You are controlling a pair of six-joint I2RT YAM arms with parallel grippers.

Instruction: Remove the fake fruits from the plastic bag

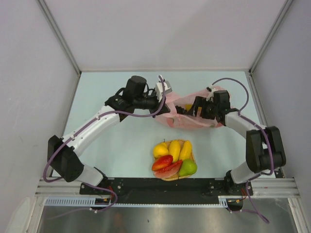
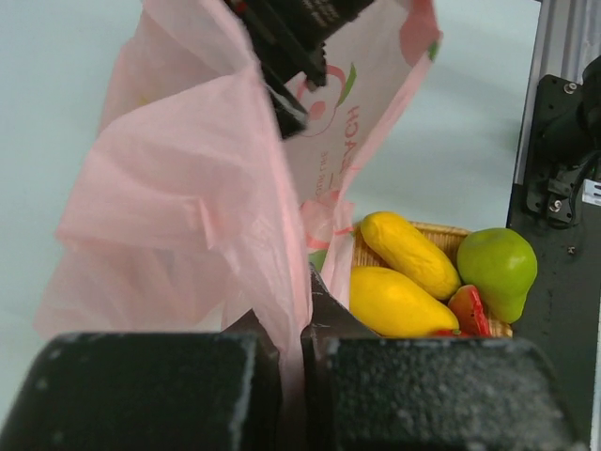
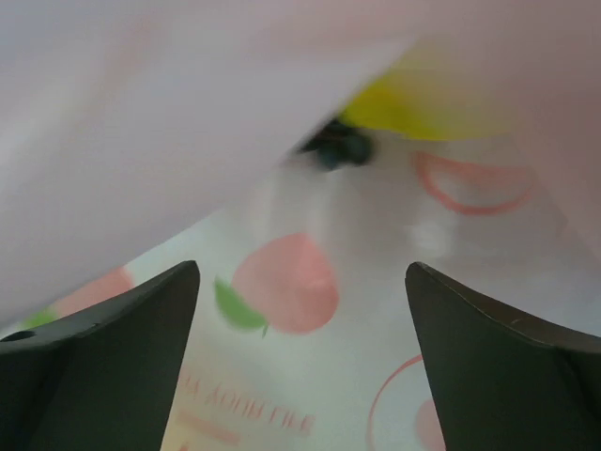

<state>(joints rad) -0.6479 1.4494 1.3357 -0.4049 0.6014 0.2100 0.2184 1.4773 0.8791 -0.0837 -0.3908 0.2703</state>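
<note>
At bottom centre of its wrist view, the left gripper has its jaws clamped together on a fold of the pink bag. The right gripper has its jaws wide apart and holds nothing, facing a yellow fruit inside the bag. Other fruits lie on the tray, lower centre of the top view.

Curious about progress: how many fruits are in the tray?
6: three yellow fruits along its far side, red fruit and watermelon slice near-left, green pear near-right. More may hide beneath.
</note>
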